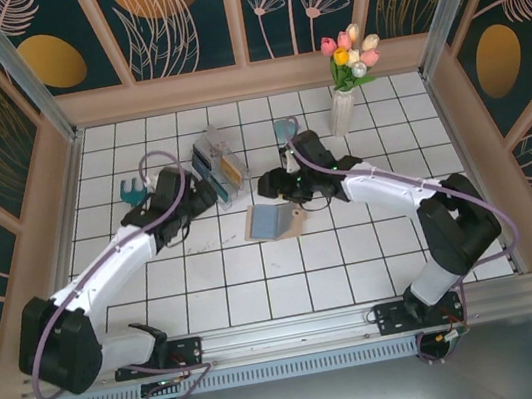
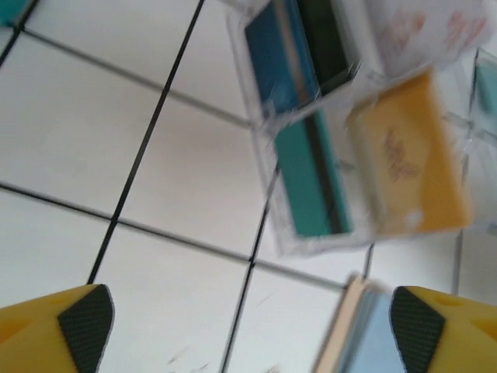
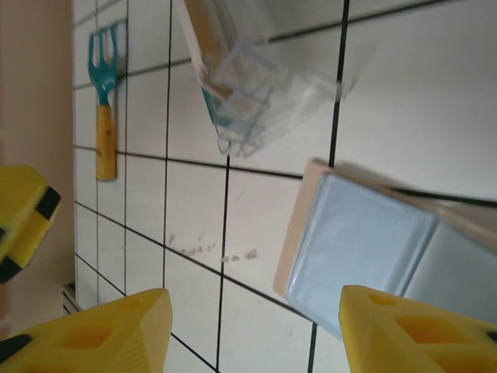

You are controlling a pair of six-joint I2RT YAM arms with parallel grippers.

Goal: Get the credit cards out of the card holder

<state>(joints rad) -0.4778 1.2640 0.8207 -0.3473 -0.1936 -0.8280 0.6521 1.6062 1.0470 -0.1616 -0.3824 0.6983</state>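
White arms (image 1: 114, 259), blk joints (image 1: 55, 339); purple cables (image 1: 146, 162); yellow fingers (image 2: 39, 330)

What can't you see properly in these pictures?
- Wallet, right wrist view: cut off by the right edge, so whether cards are inside can't be told.
- Wallet, top view: too small to show any cards.
- Rack, left wrist view: blurred; the yellow card's print is unreadable.
- Wallet, left wrist view: just a corner, cut by the bottom edge.

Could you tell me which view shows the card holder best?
Right wrist: the card holder lies open and large, its blue-grey inside plain. Top external shows it small and far off; left wrist catches a blurred corner.
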